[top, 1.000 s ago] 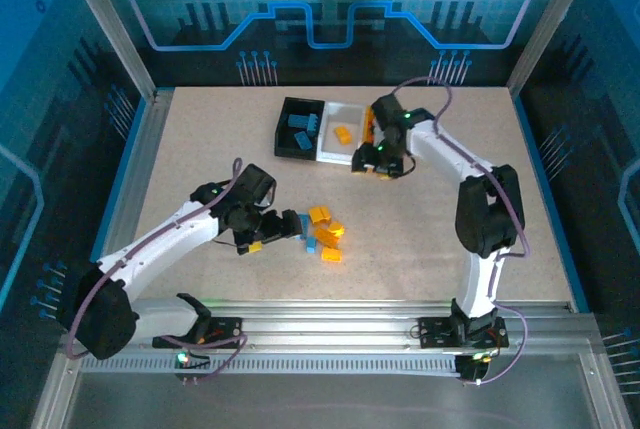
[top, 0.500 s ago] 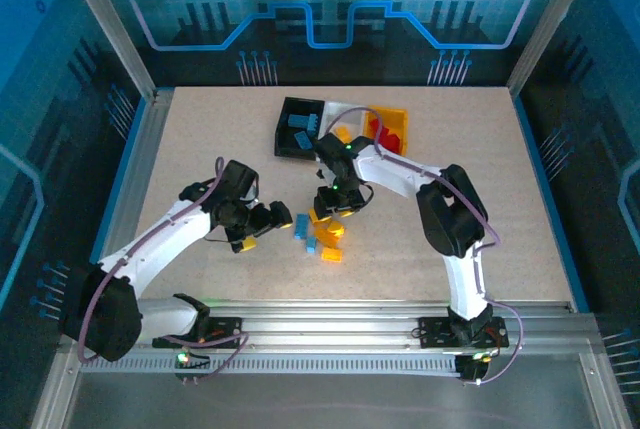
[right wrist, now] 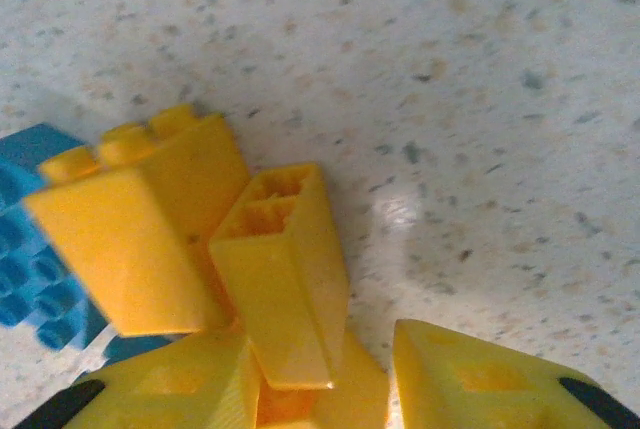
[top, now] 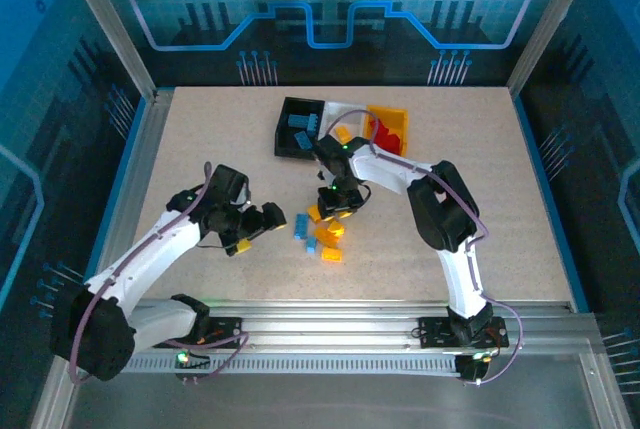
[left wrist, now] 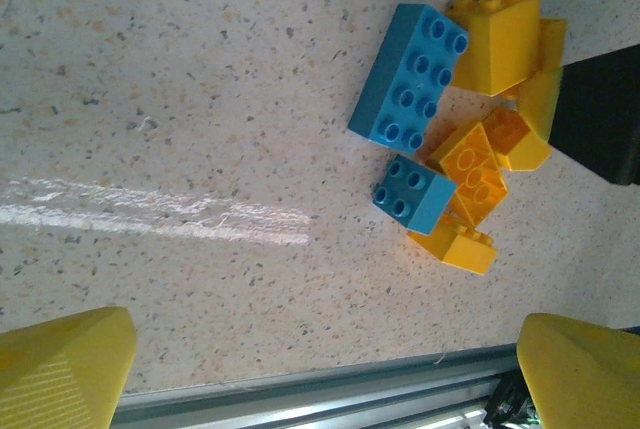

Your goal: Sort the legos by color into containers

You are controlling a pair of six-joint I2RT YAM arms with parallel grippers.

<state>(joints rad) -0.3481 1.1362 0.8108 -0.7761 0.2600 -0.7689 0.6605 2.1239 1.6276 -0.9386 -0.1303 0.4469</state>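
Observation:
Loose legos lie in a pile mid-table: a long blue brick [left wrist: 410,74], a small blue brick [left wrist: 412,192] and orange-yellow bricks [top: 330,234]. My right gripper [top: 338,207] is down on the pile, open. Its yellow fingers [right wrist: 480,379] straddle a yellow brick [right wrist: 280,269] lying on its side; the left finger touches it and a gap shows on the right. My left gripper [top: 272,219] is open and empty just left of the pile, with bare table between its fingertips [left wrist: 60,364]. The joined containers stand at the back: black bin [top: 288,145], white bin [top: 340,110], yellow-orange bin [top: 398,117].
Blue bricks [top: 301,129] lie in the black bin, an orange one [top: 343,134] in the white bin, red ones [top: 385,134] in the yellow-orange bin. My right arm [top: 385,167] crosses in front of the bins. A metal rail [left wrist: 300,394] runs along the table's near edge.
My right gripper swung from the bins down onto the pile and settled around a yellow brick. My left gripper drew back to the left, away from the pile.

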